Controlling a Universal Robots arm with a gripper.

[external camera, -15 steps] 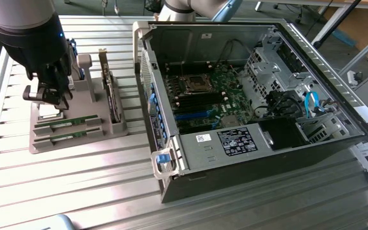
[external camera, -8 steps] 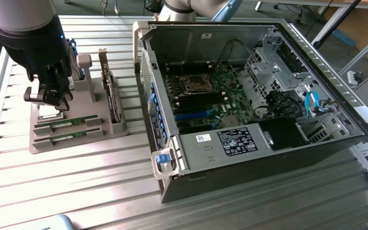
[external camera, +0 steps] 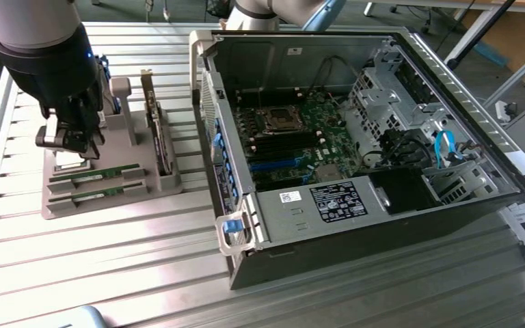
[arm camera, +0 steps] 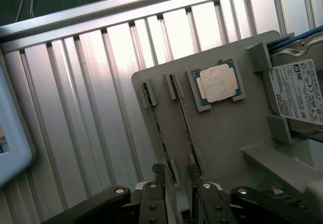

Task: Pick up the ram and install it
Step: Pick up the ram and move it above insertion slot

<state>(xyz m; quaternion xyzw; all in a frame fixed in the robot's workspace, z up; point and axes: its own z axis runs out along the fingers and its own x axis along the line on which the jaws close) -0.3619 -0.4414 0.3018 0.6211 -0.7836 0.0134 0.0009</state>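
Two ram sticks are counted in one grey holder [external camera: 107, 207]: the first ram stick [external camera: 96, 173] and the second ram stick [external camera: 96, 194]. On the same holder, one silver processor chip [arm camera: 218, 82], one hard drive [arm camera: 298, 90] and one upright circuit card [external camera: 158, 133] are counted. One open computer case [external camera: 272, 229] is counted, with one blue latch [external camera: 232, 229] on it.

Green ram [external camera: 93, 179] edge-up in grey tray [external camera: 107, 209]

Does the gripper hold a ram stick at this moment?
No, the open gripper hangs over the grey holder, and both ram sticks lie in its slots.
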